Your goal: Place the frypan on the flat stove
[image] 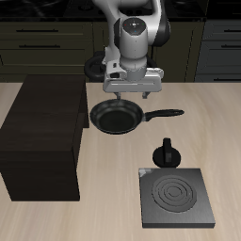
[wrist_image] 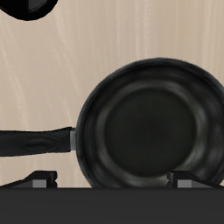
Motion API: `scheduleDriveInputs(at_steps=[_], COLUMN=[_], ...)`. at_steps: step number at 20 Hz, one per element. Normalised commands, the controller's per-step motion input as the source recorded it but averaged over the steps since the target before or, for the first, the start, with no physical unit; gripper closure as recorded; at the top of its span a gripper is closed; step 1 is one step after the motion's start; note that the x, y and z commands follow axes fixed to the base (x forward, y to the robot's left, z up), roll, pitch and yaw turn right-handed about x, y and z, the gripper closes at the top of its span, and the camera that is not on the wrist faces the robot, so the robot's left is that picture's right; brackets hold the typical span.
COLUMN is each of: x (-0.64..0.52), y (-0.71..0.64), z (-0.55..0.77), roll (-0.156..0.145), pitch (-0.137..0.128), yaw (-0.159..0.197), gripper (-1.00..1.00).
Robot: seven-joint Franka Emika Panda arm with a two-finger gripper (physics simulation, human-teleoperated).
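The frypan [image: 116, 118] is a round black pan lying on the table in the middle, its long handle [image: 168, 114] pointing sideways. In the wrist view the frypan [wrist_image: 149, 127] fills most of the frame, with its handle [wrist_image: 35, 140] beside it. My gripper [image: 130, 96] hangs just above the pan's rear part, open and empty; its fingertips [wrist_image: 188, 179] stand wide apart. The flat stove [image: 174, 196] is a dark grey slab with pale rings near the table's front edge, apart from the pan. Its black knob [image: 167, 152] is on its far edge and also shows in the wrist view [wrist_image: 26, 7].
A big dark brown boxy cabinet [image: 42, 141] stands beside the pan, on the side away from its handle. The dark curved shapes behind the table are part of the robot's mount. Bare wooden tabletop lies between pan and stove.
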Motion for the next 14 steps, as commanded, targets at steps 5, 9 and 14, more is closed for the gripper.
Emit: scheduleDriveInputs(at_steps=[5, 9, 14], x=[-0.17, -0.35, -0.33], y=[0.11, 0.02, 0.00], z=[-0.27, -0.33, -0.26], roll=[0.011, -0.001, 0.001], pitch=[-0.009, -0.001, -0.017], yaw=[0.021, -0.005, -0.009], gripper=[-1.00, -1.00, -1.00])
